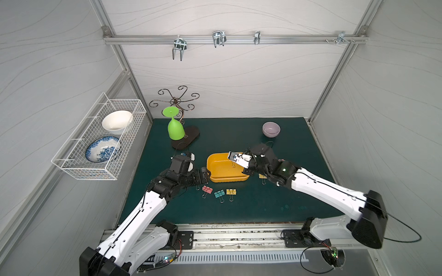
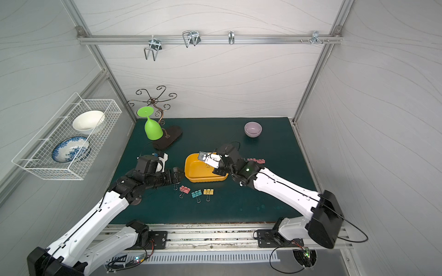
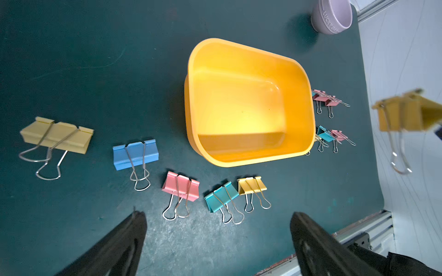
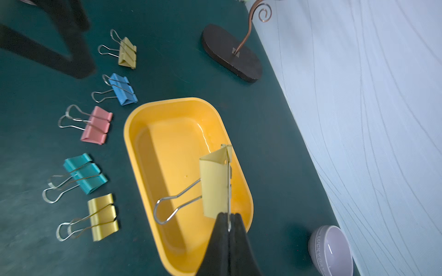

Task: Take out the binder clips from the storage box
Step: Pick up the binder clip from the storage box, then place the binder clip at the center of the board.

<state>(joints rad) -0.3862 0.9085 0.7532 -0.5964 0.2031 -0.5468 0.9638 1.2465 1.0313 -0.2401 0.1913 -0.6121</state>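
The yellow-orange storage box [image 1: 227, 178] [image 2: 203, 178] [image 3: 191, 100] [image 4: 129, 143] sits mid-mat, and its floor shows bare. My right gripper [image 4: 229, 216] hangs above it, shut on one wire handle of a pale yellow binder clip [image 4: 214, 181] [image 3: 404, 114], which dangles over the box. My left gripper [image 3: 217, 213] [image 1: 204, 173] is open just left of the box, holding nothing. Several binder clips lie on the mat: yellow [image 3: 57, 138], blue [image 3: 135, 154], pink [image 3: 180, 185] [image 1: 207, 189], teal [image 3: 221, 196] [image 1: 219, 193] and yellow [image 3: 252, 186] [image 1: 231, 191]. More clips [image 3: 326, 98] lie to the right of the box.
A lilac bowl [image 1: 271, 129] stands at the back right. An upturned green cup [image 1: 175, 130] hangs on a curly metal stand with a dark base [image 1: 189, 138] at the back left. A white wire basket [image 1: 100, 143] with two dishes hangs on the left wall.
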